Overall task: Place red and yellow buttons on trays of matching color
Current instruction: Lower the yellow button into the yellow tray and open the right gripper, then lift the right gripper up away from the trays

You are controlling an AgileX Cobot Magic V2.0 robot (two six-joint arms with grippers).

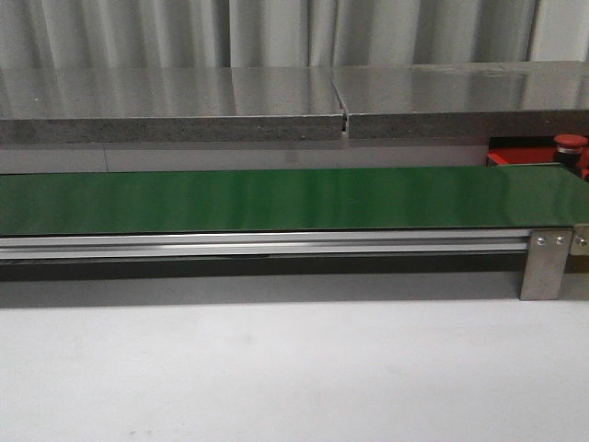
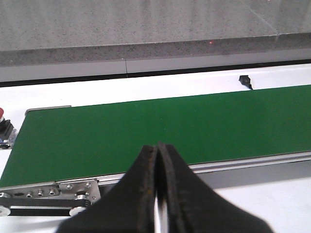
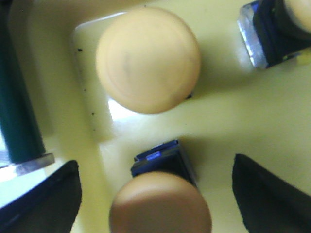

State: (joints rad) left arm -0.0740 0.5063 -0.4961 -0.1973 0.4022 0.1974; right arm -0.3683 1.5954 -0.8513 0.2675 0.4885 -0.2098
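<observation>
**A:** Where does the right gripper [image 3: 156,194] stand?

**B:** Low over the yellow tray [image 3: 233,121], jaws wide apart. One yellow button [image 3: 160,204] sits between its fingers [image 3: 51,194], with a gap on each side, so nothing is gripped.

**A:** So the button rests on its matching tray?

**B:** It looks that way, and I judge this step to be the release. The right way out is a straight lift, keeping the jaws as wide as they are so that neither pad catches the domed cap.

**A:** Anything close by?

**B:** A second yellow button [image 3: 148,60] stands just beyond it on the same tray, and a third [image 3: 291,14] sits at the corner of the view. Any sideways drift on the way up could knock one over. The green belt [image 3: 17,111] runs just beside the tray's rim, so I'd avoid swinging that way while low.

**A:** And the left gripper [image 2: 158,194]?

**B:** Its fingers are pressed together and hold nothing. It hangs over the near edge of the belt.

**A:** What about the red side?

**B:** In the front view a red button [image 1: 571,141] shows at the far right, behind the belt, beside a red tray [image 1: 502,157]. Only a sliver of that tray is visible, so I cannot tell whether the button stands on it.
</observation>
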